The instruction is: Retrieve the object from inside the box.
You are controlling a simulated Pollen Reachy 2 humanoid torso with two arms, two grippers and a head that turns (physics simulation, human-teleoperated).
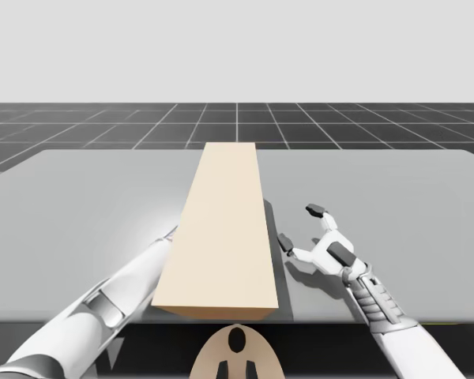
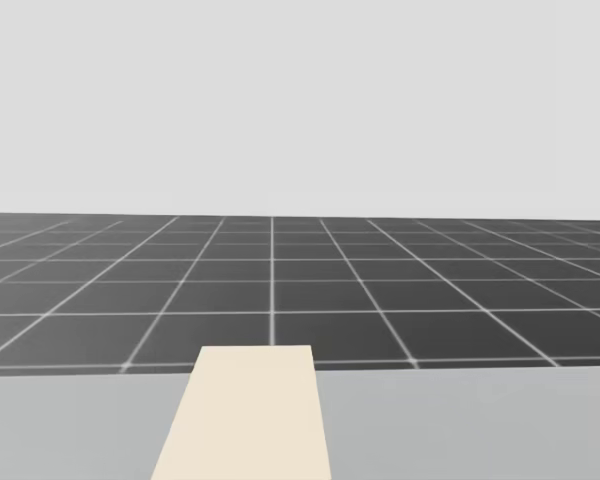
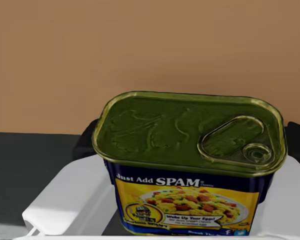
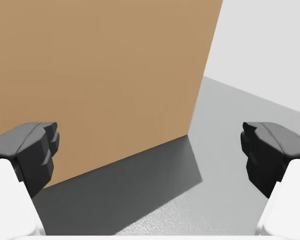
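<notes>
Jaws of the left gripper (image 3: pixel 190 142) pinched on a blue and yellow rectangular can (image 3: pixel 190 170), dark pads (image 3: pixel 86 142) against its two sides; jaws of the right gripper (image 1: pixel 300 227) spread wide and empty, just beside the right wall of the long tan box (image 1: pixel 225 229) on the grey table (image 1: pixel 87 205); can apparently inside the box, tan wall close behind it. Probable step: grasp made, withdrawal not yet done; next, draw the left arm back out, grip firm, can clear of the wall.

Simulated space: grey table (image 1: pixel 79 197), gridded floor (image 1: pixel 79 126)
</notes>
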